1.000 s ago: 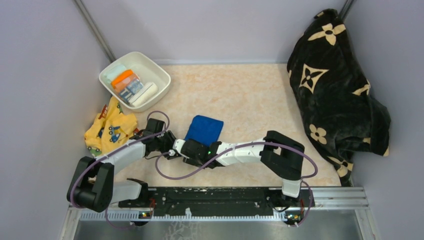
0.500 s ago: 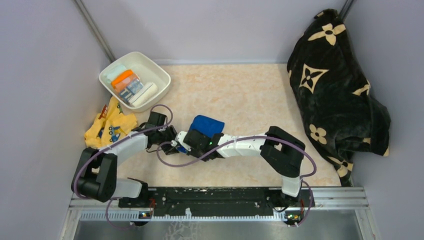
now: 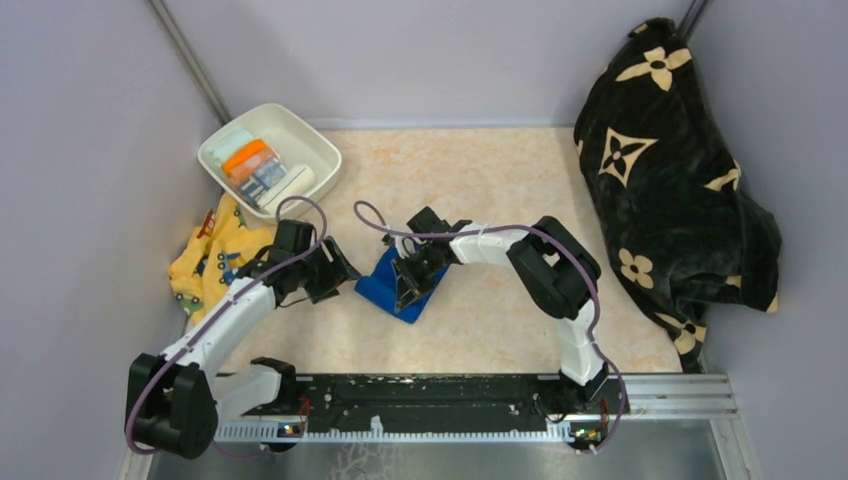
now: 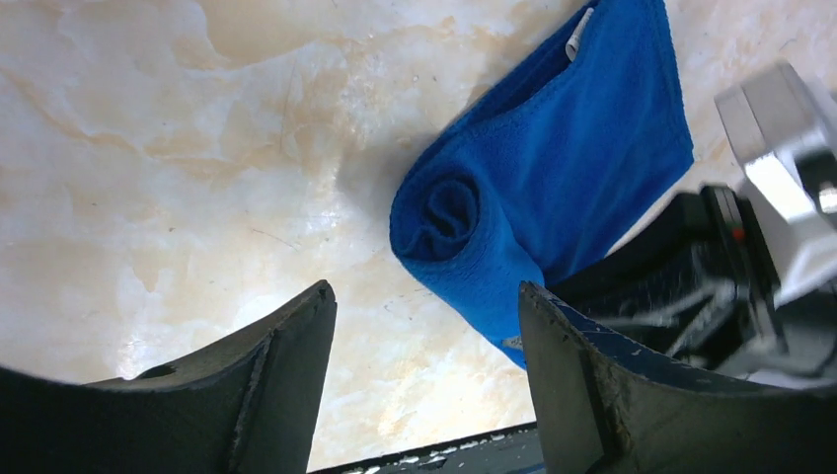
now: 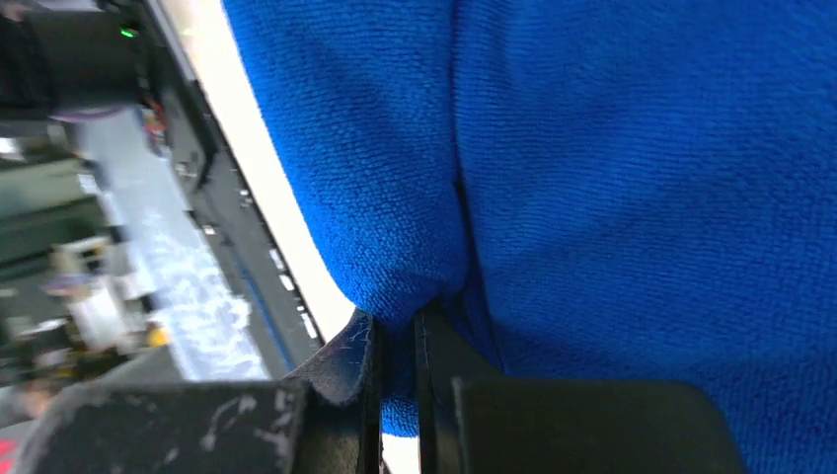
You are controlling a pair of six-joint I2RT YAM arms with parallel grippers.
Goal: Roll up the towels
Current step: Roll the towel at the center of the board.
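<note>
The royal blue towel (image 3: 381, 287) lies on the marbled tabletop, partly rolled. The left wrist view shows the towel (image 4: 582, 148) with its spiral end (image 4: 446, 212) facing the camera. My right gripper (image 3: 408, 282) reaches over it from the far side. In the right wrist view this gripper (image 5: 395, 331) is shut on a fold of the towel (image 5: 612, 148). My left gripper (image 3: 338, 273) stands just left of the towel. It is open (image 4: 424, 296) with bare table and part of the towel showing between its fingers. A cream-white towel roll (image 3: 291, 187) and a printed roll (image 3: 262, 171) lie in the bin.
The white bin (image 3: 313, 139) with rolled cloths stands at the back left. A yellow printed cloth (image 3: 215, 257) lies crumpled below the bin, near my left arm. A large black blanket with cream flowers (image 3: 665, 180) is heaped against the right wall. The metal rail (image 3: 450, 395) runs along the near edge.
My right gripper turned at the towel and shut on a fold. The left gripper opened wider and rose. The towel shifted nearer and turned.
</note>
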